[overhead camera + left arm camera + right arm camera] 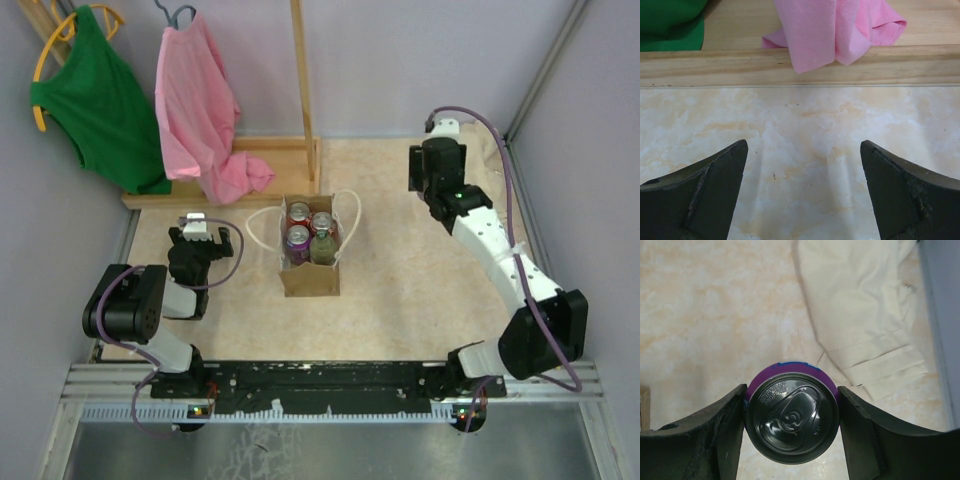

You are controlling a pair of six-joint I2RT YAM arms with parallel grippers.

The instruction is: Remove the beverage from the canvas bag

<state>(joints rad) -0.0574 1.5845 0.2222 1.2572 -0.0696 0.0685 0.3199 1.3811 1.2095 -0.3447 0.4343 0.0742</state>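
The tan-brown canvas bag with thin white loop handles stands upright at the table's middle, with several cans and a green bottle in it. My right gripper is at the far right, well away from the bag, pointing more forward than down. In the right wrist view it is shut on a purple beverage can, one finger on each side, seen from above its dark lid. My left gripper is left of the bag, open and empty over bare tabletop.
A cream cloth heap lies just beyond the held can, by the right wall. A wooden rack base with a pink garment and a green one stands at the back left.
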